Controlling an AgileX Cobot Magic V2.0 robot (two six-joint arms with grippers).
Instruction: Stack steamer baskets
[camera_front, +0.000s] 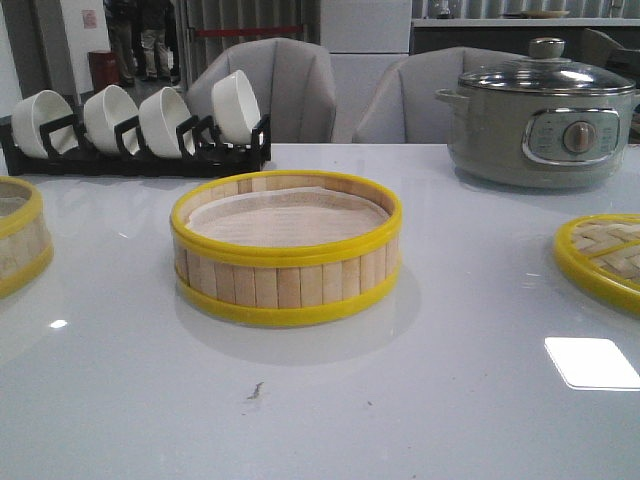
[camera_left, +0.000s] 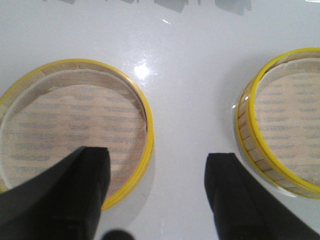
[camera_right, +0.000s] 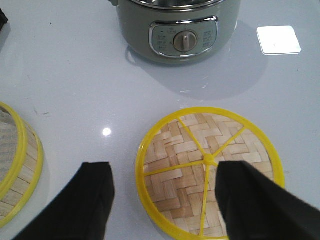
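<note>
One steamer basket, with pale slats, yellow rims and a paper lining, stands in the middle of the table. A second steamer basket is cut off by the left edge of the front view. The left wrist view shows both from above, one basket on one side and the other basket opposite. My left gripper hangs open over the bare strip between them, one finger overlapping the first basket's rim. My right gripper is open and empty above the lid's edge. Neither gripper shows in the front view.
A flat woven lid with a yellow rim lies at the right. A grey electric pot stands at the back right. A black rack of white bowls stands at the back left. The middle basket's wall shows beside the right gripper.
</note>
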